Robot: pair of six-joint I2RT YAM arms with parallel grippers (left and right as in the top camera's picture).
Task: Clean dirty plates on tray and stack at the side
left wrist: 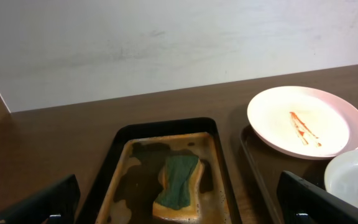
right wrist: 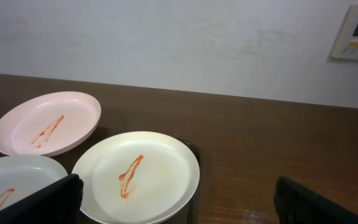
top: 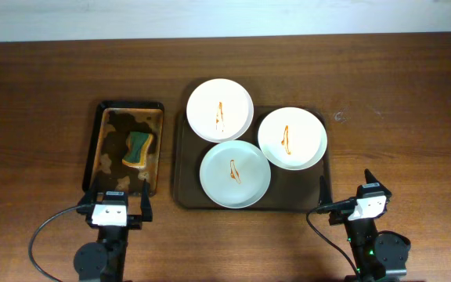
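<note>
The far plate [top: 220, 110], near plate [top: 235, 173] and right plate [top: 292, 138], each with an orange-red sauce streak, sit on the tray [top: 296, 192] at the middle of the surface. The far plate overhangs the tray's rim toward the far edge. Toward the left edge, a smaller tray [top: 104, 149] holds a sponge [top: 138, 148]. By the near edge, the left claw [top: 120, 196] and right claw [top: 345, 182] are both released, grasping nothing.

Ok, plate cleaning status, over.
Left gripper, right gripper open, empty. Three round white plates on dark brown tray, all sauce-streaked. Green-yellow sponge lying in small stained tray.
</note>
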